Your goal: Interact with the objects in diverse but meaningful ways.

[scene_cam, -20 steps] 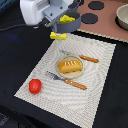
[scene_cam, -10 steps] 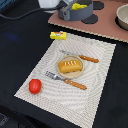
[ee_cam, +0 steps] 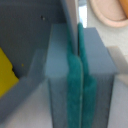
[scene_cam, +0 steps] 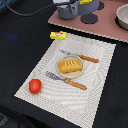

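Observation:
My gripper (ee_cam: 76,45) is shut, its teal pads (ee_cam: 72,85) pinching a thin grey wall that looks like the rim of the grey saucepan (scene_cam: 67,11). The pan is at the top of the exterior view by the pink stove board, with the yellow cheese wedge (scene_cam: 89,6) at it; the cheese also shows in the wrist view (ee_cam: 6,75). The arm is almost cut off there. On the placemat (scene_cam: 100,95) lie the bread loaf (scene_cam: 70,66) on a small plate and the red tomato (scene_cam: 34,86). The butter block (scene_cam: 58,35) lies at the mat's far corner.
A wooden-handled fork (scene_cam: 65,80) and knife (scene_cam: 80,56) flank the loaf. The pink stove board (scene_cam: 100,30) carries a black burner (scene_cam: 90,19) and a round pot (scene_cam: 122,17) at the exterior view's right. The table around it is dark.
My gripper has carried the saucepan and cheese from above the mat's far edge back to the stove board. The loaf, tomato, butter and cutlery have not moved.

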